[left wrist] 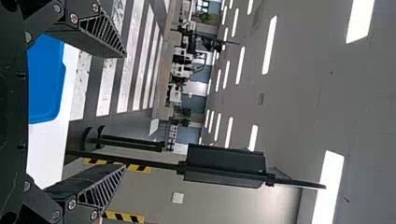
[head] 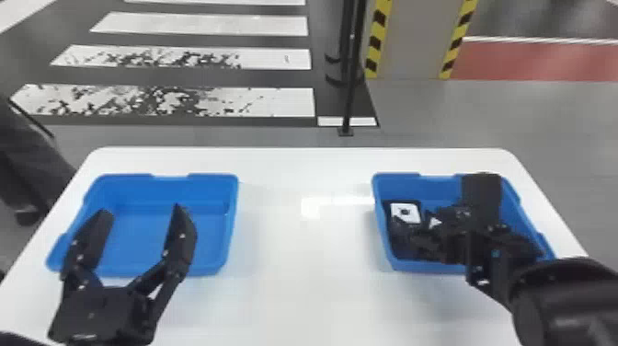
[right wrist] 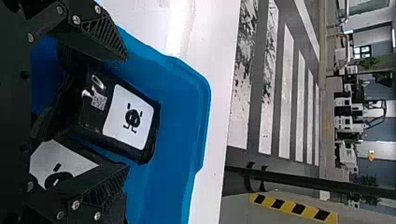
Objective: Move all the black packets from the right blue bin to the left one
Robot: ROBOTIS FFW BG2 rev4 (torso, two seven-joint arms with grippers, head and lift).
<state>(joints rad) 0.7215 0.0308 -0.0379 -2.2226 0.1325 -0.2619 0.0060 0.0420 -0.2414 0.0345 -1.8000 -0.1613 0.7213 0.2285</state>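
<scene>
My left gripper (head: pixel 141 214) stands open over the near part of the left blue bin (head: pixel 151 272), whose visible floor is bare. In the left wrist view the left gripper (left wrist: pixel 124 112) has its fingers wide apart with nothing between them. The right gripper (head: pixel 420 234) is down in the right blue bin (head: pixel 416 266), at the black packets (head: pixel 404 213). From the right wrist, the right gripper (right wrist: pixel 126 114) has its fingers spread, with one black packet (right wrist: pixel 128 119) lying between them and another packet (right wrist: pixel 60 163) partly behind the lower finger.
Both bins stand on a white table (head: pixel 303 257), with a wide gap between them. Past the table's far edge rises a thin black pole (head: pixel 350 92). A person's leg shows beyond the table's left edge.
</scene>
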